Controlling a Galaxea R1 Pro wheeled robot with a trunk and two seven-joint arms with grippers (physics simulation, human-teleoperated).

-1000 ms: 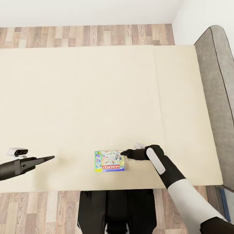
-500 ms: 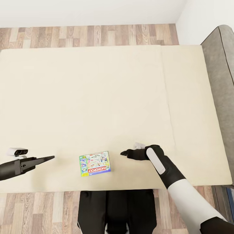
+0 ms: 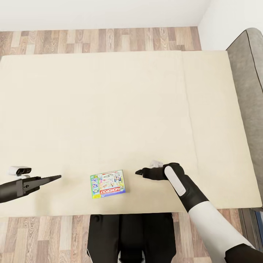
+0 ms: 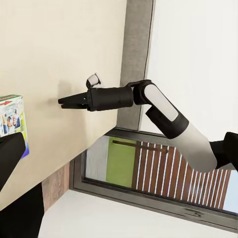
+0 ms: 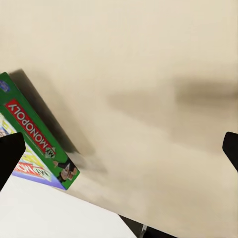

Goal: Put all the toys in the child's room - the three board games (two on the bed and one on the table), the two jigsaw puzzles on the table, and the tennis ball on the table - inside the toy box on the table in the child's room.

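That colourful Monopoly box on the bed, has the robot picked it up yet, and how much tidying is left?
Not yet. The flat white Monopoly box with the colourful border lies on the beige mattress, between the left gripper and right gripper; neither touches it. Nothing is in hand, so grasping it and carrying it to the toy box remain.

Board game (image 3: 107, 183) on bed (image 3: 109, 109) — between both tools; headboard (image 3: 252, 91) right.

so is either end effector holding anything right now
No. The Monopoly box lies flat on the bed, between the left end effector and right end effector, untouched.
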